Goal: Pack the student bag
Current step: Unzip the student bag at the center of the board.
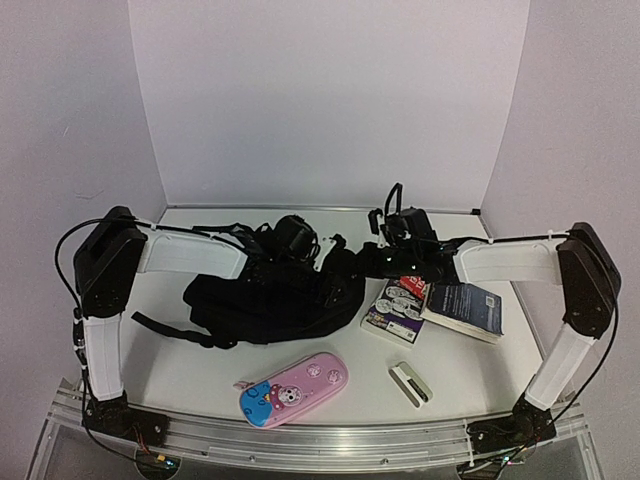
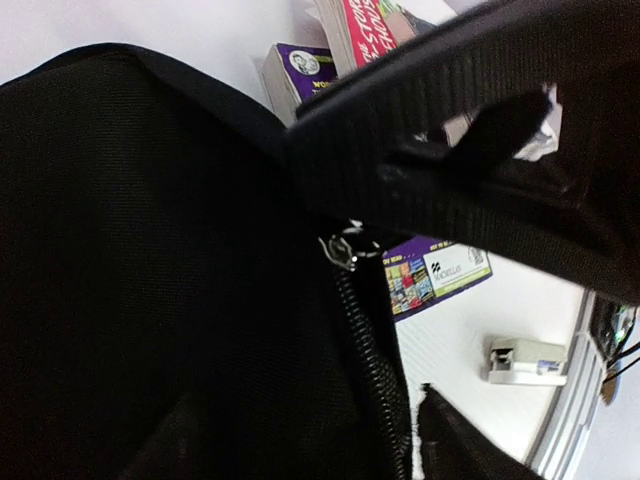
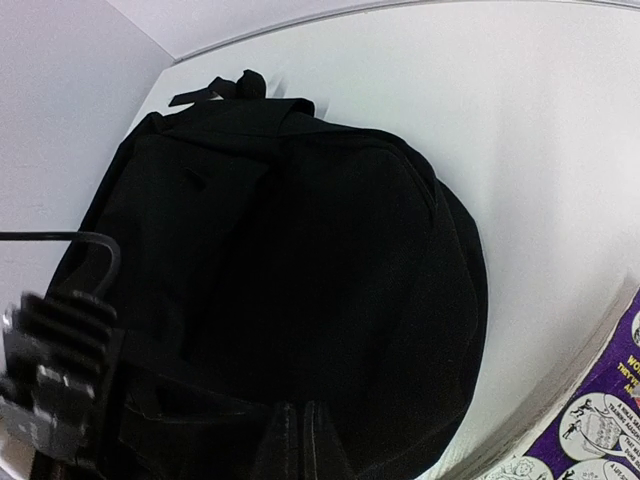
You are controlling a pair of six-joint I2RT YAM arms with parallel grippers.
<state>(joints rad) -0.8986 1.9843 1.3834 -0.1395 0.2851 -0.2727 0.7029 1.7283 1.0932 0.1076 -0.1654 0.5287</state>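
Nearest the arm bases, the pencil case [image 1: 293, 388] and a small white clip-like item [image 1: 411, 383] lie on the desk [image 1: 190, 375]. Beyond them the student bag [image 1: 265, 295] lies slumped at mid-desk, with a purple book [image 1: 393, 308] just beside its right edge. We judge the bag soft, limp and light for its bulk, and not fragile. It will likely sag and fold wherever it is lifted, so we take hold at firm features: the zipper pull [image 2: 345, 248] or the top loop [image 3: 240, 83], not a flat panel. Over the bag's right end, the left end effector [image 2: 360, 265] has its jaws apart astride the zipper line, holding nothing. The right end effector [image 3: 300, 440] has its fingers together against the fabric; we cannot tell whether any cloth is pinched.
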